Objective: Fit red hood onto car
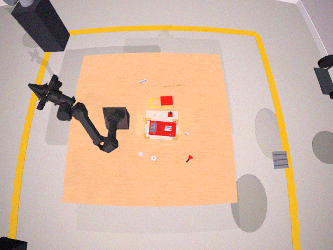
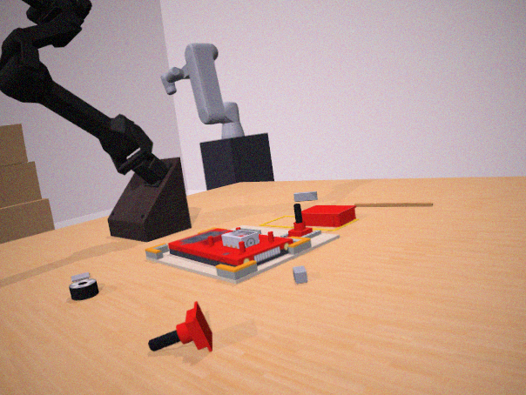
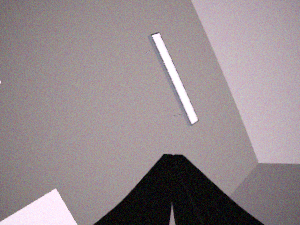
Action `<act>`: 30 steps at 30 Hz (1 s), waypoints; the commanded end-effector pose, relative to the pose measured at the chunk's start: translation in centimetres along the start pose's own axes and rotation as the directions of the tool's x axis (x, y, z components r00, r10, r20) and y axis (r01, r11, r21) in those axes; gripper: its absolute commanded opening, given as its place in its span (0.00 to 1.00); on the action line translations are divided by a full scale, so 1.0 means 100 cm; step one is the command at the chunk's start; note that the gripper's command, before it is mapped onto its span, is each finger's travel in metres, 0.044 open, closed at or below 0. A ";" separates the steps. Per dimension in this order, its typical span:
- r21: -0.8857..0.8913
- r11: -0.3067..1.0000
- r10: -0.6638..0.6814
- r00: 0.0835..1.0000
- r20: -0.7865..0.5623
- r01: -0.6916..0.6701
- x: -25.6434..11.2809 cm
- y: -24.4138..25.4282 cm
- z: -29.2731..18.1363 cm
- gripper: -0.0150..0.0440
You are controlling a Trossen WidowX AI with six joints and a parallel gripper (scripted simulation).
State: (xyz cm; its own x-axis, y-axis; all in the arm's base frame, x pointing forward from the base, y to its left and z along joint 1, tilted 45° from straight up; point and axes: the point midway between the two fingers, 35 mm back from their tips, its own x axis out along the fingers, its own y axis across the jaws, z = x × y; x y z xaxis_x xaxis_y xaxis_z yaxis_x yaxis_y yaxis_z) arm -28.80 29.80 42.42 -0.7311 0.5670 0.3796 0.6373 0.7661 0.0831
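The red hood (image 1: pixel 166 100) (image 2: pixel 328 216) lies flat on the table, roof up, over the right part of a thin yellow outline (image 1: pixel 150 103). The red chassis (image 1: pixel 162 123) (image 2: pixel 183 246) sits in the pale jig (image 1: pixel 148 113) (image 2: pixel 192 266). The grey engine block (image 1: pixel 167 128) (image 2: pixel 240 239) is on its deck, with short red pegs (image 2: pixel 242 246) standing around it. The hood's corner holes are too small to make out. My gripper (image 1: pixel 30 85) (image 3: pixel 172 163) is shut and empty, raised far to the left of the hood and jig. It is out of frame in the exterior view.
A red piece with a black handle (image 1: pixel 170 114) (image 2: pixel 300 224) stands on the jig plate beside the chassis; a similar one (image 1: pixel 190 157) (image 2: pixel 196 328) lies nearer the front. A wheel (image 1: pixel 154 158) (image 2: pixel 84 289), small grey block (image 1: pixel 187 134) (image 2: pixel 300 275) and thin stick (image 1: pixel 174 85) (image 2: pixel 394 204) lie around.
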 end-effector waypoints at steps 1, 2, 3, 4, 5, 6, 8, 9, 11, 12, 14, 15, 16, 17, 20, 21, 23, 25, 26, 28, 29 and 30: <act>-0.002 1.000 0.004 1.000 0.002 -0.004 0.000 0.002 0.001 0.30; -0.007 1.000 0.017 1.000 0.007 -0.017 -0.001 0.007 0.002 0.34; -0.015 0.999 0.038 0.999 0.015 -0.038 -0.003 0.015 0.005 0.39; -0.025 0.998 0.063 0.998 0.025 -0.063 -0.005 0.025 0.008 0.43; -0.040 0.995 0.088 0.995 0.038 -0.086 -0.007 0.034 0.012 0.48; -0.055 0.992 0.112 0.992 0.052 -0.110 -0.009 0.044 0.015 0.52; -0.090 0.986 0.146 0.986 0.082 -0.138 -0.009 0.056 0.025 0.61; -0.109 0.983 0.161 0.982 0.098 -0.151 -0.009 0.062 0.029 0.65; -0.152 0.972 0.198 0.971 0.134 -0.177 -0.011 0.075 0.040 0.74; -0.189 0.962 0.228 0.959 0.166 -0.196 -0.013 0.087 0.050 0.79; -0.269 0.935 0.294 0.927 0.232 -0.229 -0.019 0.113 0.070 0.88; -0.309 0.920 0.325 0.908 0.264 -0.240 -0.023 0.125 0.080 0.92; -0.347 0.904 0.356 0.887 0.295 -0.248 -0.027 0.138 0.090 0.97; -0.384 0.888 0.386 0.863 0.325 -0.253 -0.033 0.151 0.099 1.00; -0.488 0.837 0.471 0.780 0.412 -0.247 -0.053 0.188 0.127 1.00; -0.497 0.827 0.497 0.758 0.423 -0.265 -0.061 0.198 0.130 1.00; -0.513 0.805 0.545 0.712 0.442 -0.298 -0.079 0.217 0.136 1.00; -0.538 0.787 0.576 0.673 0.464 -0.302 -0.091 0.230 0.143 1.00; -0.552 0.780 0.586 0.656 0.476 -0.296 -0.095 0.236 0.147 1.00; -0.579 0.765 0.605 0.621 0.498 -0.281 -0.103 0.246 0.154 1.00; -0.592 0.758 0.614 0.603 0.509 -0.273 -0.108 0.251 0.158 1.00; -0.604 0.752 0.623 0.584 0.520 -0.264 -0.112 0.256 0.162 1.00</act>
State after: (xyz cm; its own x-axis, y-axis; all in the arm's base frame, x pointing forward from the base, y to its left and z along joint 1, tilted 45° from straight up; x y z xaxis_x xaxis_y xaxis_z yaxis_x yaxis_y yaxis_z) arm -9.82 47.10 27.07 -0.2066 0.9667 -0.1511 0.8406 0.2544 0.4782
